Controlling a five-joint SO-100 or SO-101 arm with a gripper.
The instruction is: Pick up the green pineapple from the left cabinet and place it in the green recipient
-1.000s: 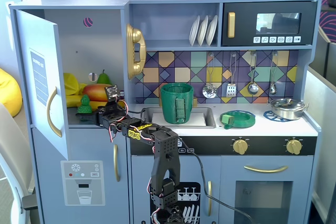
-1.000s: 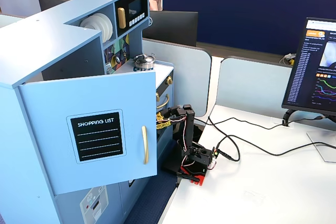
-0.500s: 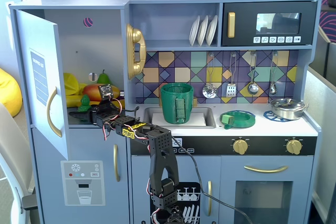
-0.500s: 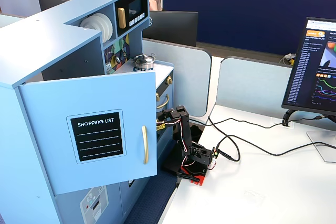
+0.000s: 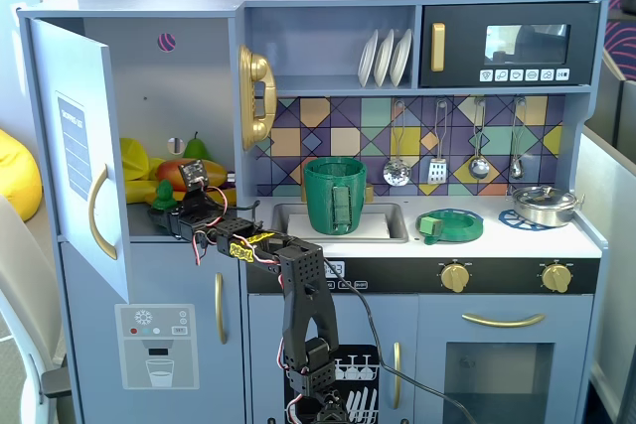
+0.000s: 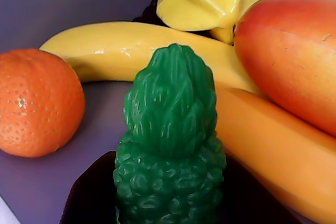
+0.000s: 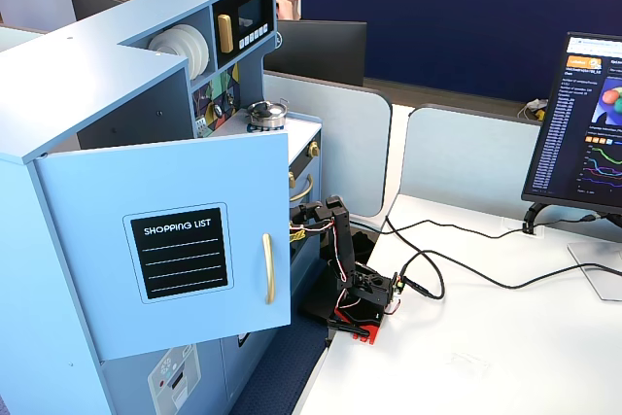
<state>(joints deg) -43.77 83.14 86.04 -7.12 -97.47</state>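
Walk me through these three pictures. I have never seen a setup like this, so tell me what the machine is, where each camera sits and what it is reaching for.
The machine is a small black robot arm standing in front of a toy kitchen. One fixed view faces the kitchen; the other looks from the side, past the open cabinet door. The third camera rides on the arm's wrist. The arm reaches into the left cabinet, where toy fruit lies: a green pineapple, an orange, a banana and a mango. The hand is right at the pineapple, and grips it. The tall green pot waits in the sink.
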